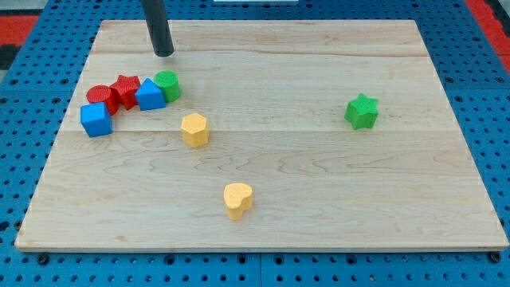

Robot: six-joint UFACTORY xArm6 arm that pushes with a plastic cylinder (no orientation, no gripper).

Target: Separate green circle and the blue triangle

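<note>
Yellow heart [237,199] nearest on wood board [319,207], blue pegboard [24,159] beneath. No jaws: my tip [163,54] bare, just beyond green circle [168,84] touching blue triangle [149,95].

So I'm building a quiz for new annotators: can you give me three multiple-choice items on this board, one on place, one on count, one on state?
1. Where is my tip?
A. just above the green circle
B. beside the green star
C. below the yellow heart

2. How many yellow blocks are there?
A. one
B. two
C. three

3. The green circle and the blue triangle are:
A. touching
B. far apart
C. stacked

Answers: 1 A, the rod ends toward the view's top from the circle; 2 B, the heart plus the yellow hexagon; 3 A, no gap shows.
</note>
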